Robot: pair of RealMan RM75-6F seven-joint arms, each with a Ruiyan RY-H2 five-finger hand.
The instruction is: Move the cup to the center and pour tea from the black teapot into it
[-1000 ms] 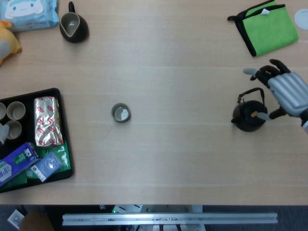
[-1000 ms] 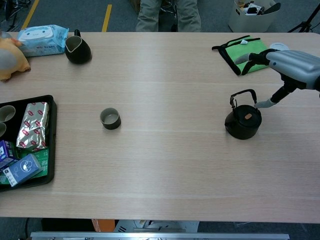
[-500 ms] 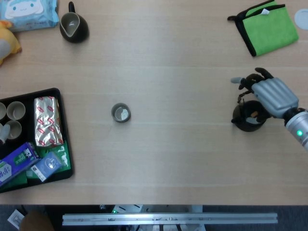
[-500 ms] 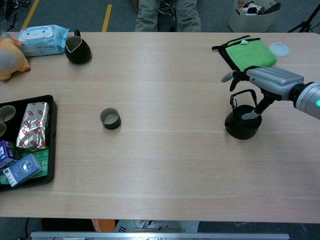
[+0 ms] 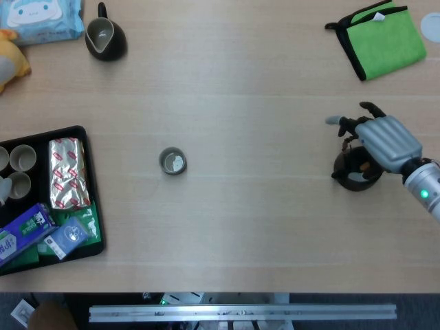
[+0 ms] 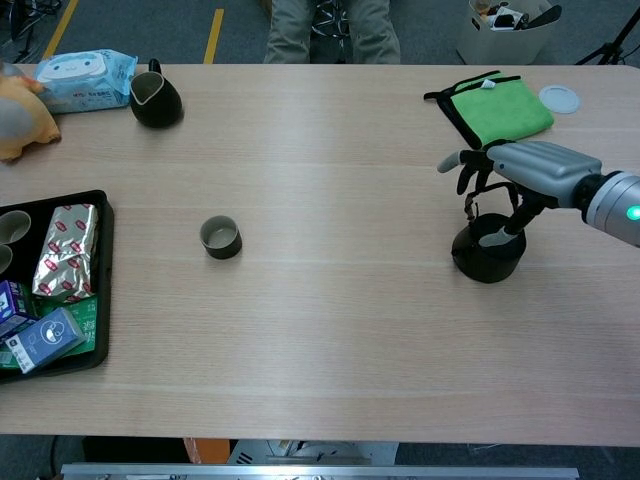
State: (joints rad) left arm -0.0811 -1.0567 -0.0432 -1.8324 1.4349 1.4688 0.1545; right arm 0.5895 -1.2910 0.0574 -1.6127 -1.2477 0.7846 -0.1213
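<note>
The right hand shows in both views, reaching in from the table's 3 o'clock edge. It sits right over the black teapot, its fingers curled down around the teapot's wire handle while one finger sticks out straight toward 9 o'clock. The thumb reaches down onto the teapot's lid side. Whether the fingers have truly closed on the handle I cannot tell; they are at it, hooked about it, and the teapot stands upright on the table. Of the left hand only a fingertip appears, at the head view's left edge.

The cup stands upright by itself, left of the table's middle, at about 9 o'clock from the teapot and well apart from it. Nothing touches it.

At the 9 o'clock edge lies a black tray holding a foil packet, a few more cups and some blue and green packets. Toward 11 o'clock stands a dark pitcher, just beside a pack of wipes, with a yellow soft toy near it at the edge. Toward 1 o'clock lies a green cloth with black trim, and a small white lid just beside it.
</note>
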